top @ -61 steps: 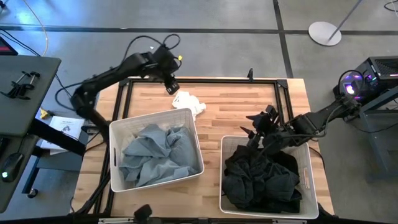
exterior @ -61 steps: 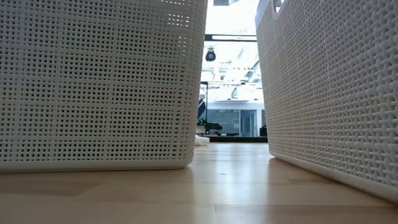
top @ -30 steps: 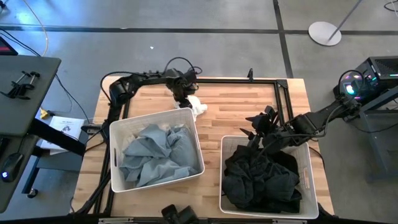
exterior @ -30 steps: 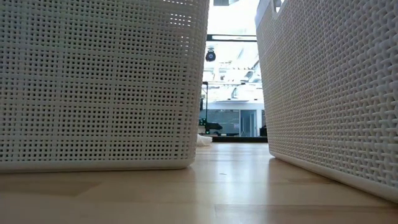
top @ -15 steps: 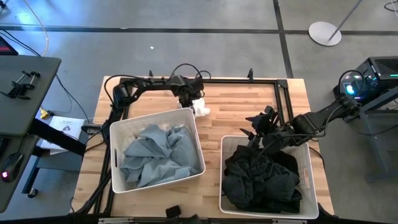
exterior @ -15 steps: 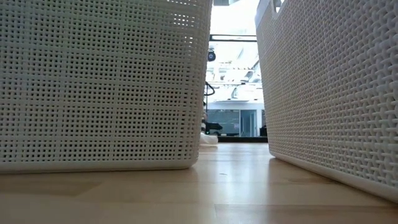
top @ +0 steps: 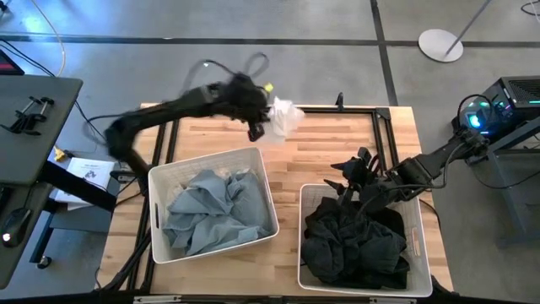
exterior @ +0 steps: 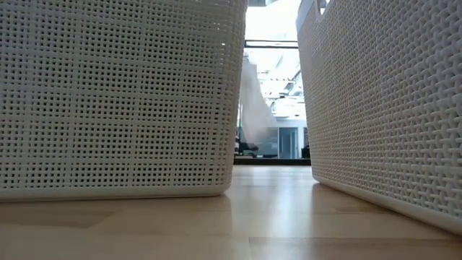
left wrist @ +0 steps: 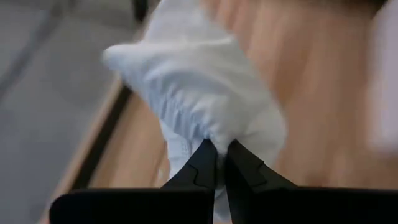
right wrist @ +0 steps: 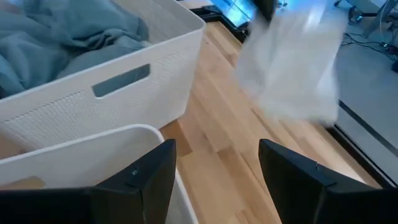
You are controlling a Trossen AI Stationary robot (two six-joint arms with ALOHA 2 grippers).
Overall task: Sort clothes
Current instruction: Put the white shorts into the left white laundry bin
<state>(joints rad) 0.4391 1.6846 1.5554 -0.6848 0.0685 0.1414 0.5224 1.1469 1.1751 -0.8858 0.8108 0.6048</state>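
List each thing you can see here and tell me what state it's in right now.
white garment: lifted off the table, hanging from the left gripper
left gripper: shut on the white garment
right gripper: open, over the right basket's rim
left basket: holds blue-grey clothes
right basket: holds dark clothes

Pretty clearly a robotics lab. Bare concrete floor [top: 295, 59], loose cables [top: 51, 34], a glowing computer [top: 506, 105] beside the framed wooden table [top: 321, 152].
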